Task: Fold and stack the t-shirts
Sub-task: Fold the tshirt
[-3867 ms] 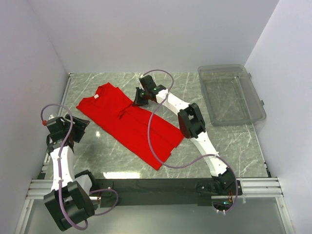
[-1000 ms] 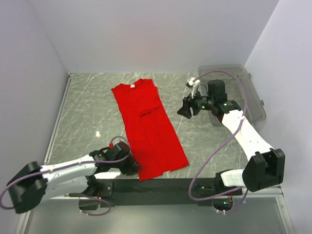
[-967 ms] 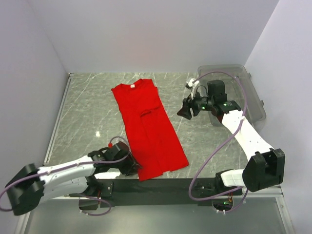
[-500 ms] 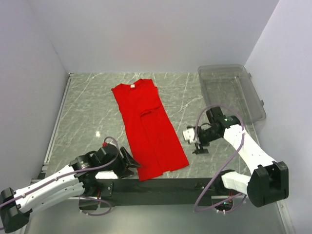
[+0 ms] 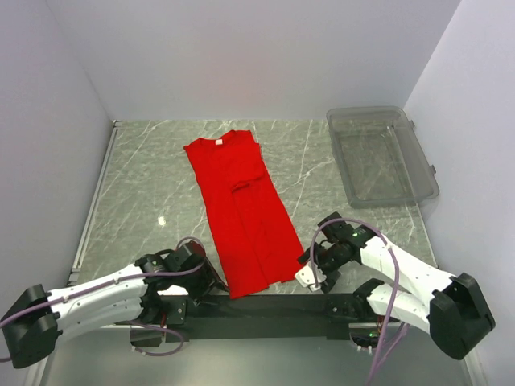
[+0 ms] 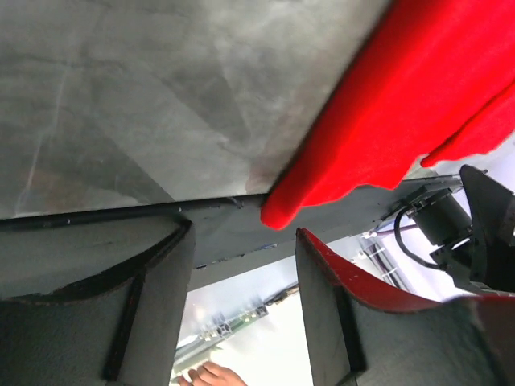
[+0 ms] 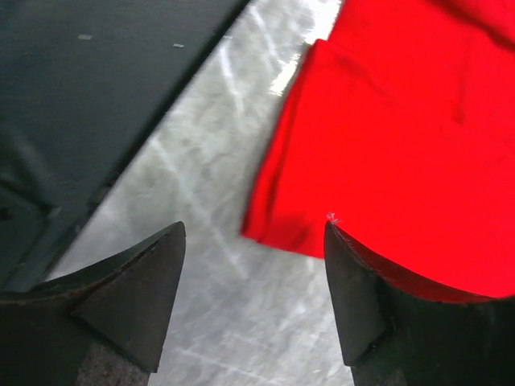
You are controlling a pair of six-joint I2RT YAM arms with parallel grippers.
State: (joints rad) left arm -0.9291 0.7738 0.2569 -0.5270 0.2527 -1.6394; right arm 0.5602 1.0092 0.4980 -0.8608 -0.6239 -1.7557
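Note:
The red t-shirt (image 5: 245,213) lies flat on the marble table, folded lengthwise into a long strip, its white neck label (image 5: 216,142) at the far end. My left gripper (image 5: 212,283) is low at the hem's near left corner. In the left wrist view it (image 6: 244,233) is open, with the t-shirt's corner (image 6: 282,211) just ahead of the jaws and nothing between them. My right gripper (image 5: 309,274) is by the hem's near right corner. It (image 7: 253,229) is open, and the t-shirt's hem edge (image 7: 278,233) lies beneath the gap.
A clear plastic bin (image 5: 382,157) stands at the back right with nothing in it. A black strip (image 5: 265,305) runs along the table's near edge just in front of the hem. White walls close in the left, back and right sides.
The right gripper came over from the t-shirt's upper right side to the hem's near right corner. The left gripper came down from the t-shirt's left side to the near left corner. The t-shirt, slanted seconds ago, has stayed straight over the last second.

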